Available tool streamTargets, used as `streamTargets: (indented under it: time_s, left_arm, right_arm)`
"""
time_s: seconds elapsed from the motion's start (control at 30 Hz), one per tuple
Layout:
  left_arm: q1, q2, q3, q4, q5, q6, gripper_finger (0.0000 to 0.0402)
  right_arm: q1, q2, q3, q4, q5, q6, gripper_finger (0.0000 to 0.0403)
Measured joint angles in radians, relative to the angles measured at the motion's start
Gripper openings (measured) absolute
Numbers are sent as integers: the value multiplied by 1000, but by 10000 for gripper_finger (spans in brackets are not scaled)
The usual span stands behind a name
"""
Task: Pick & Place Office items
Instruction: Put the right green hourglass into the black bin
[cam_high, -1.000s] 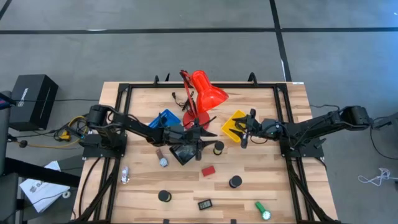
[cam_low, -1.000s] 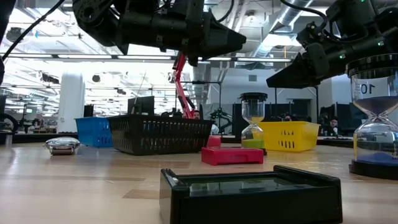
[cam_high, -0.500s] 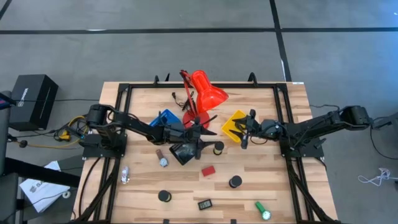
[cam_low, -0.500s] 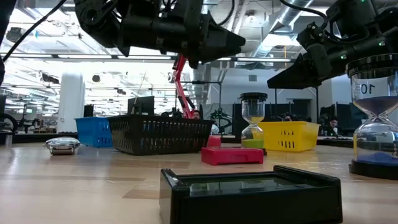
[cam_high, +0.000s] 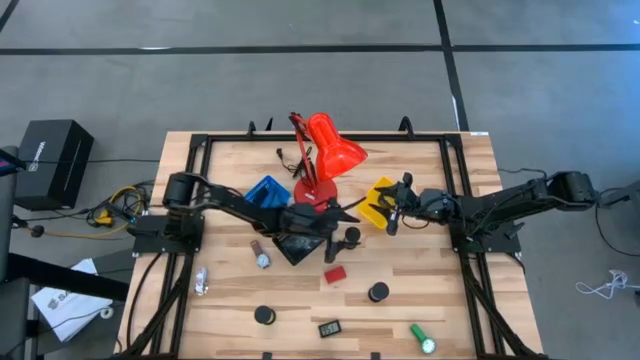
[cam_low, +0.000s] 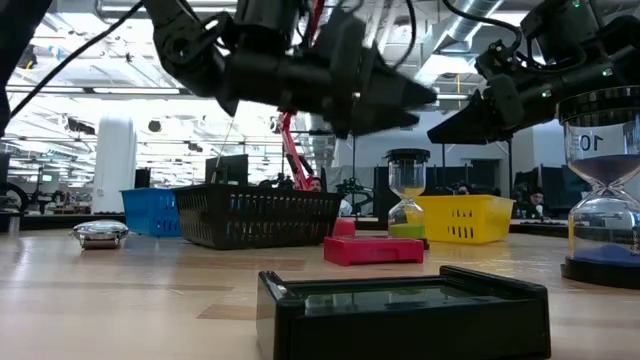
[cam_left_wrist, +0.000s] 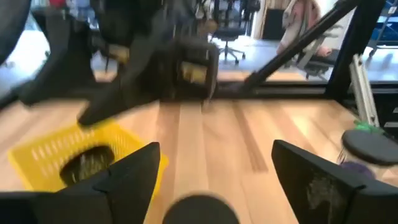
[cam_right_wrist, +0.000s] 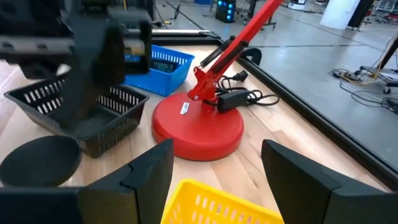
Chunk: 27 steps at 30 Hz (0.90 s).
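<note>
The office items lie scattered on the wooden table: a sand timer (cam_high: 352, 238) with a black round top, a red block (cam_high: 335, 273), black discs (cam_high: 378, 292) (cam_high: 263, 315), a small black rectangle (cam_high: 328, 328), a green cylinder (cam_high: 423, 338) and silvery bits (cam_high: 262, 260). My left gripper (cam_high: 350, 208) hangs open in the air just past the black tray (cam_high: 298, 246). The timer's dark top (cam_left_wrist: 200, 210) shows low between its fingers. My right gripper (cam_high: 395, 215) hovers open over the yellow tray (cam_high: 378, 198). Neither gripper holds anything.
The red desk lamp (cam_high: 325, 150) stands on its round base (cam_right_wrist: 199, 127) between the blue tray (cam_high: 265, 190) and the yellow tray. The two grippers are close together mid-table. A black frame rail (cam_high: 300, 137) borders the table. The small black rectangle and the green cylinder lie along the near edge.
My left gripper has gone from above the black tray toward the table's right edge, nearer the sand timer and my right gripper. Its fingers stand wider apart than before. My right arm has kept still.
</note>
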Motion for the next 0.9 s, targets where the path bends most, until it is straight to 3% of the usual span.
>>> streamTargets:
  time_s: [0.3,0.9]
  left_arm:
    - [5,53,0,-28,0,-25,326]
    - [11,56,0,-68,0,-28,324]
  right_arm:
    - [0,0,0,-19,0,0,234]
    - [3,0,0,-20,0,0,234]
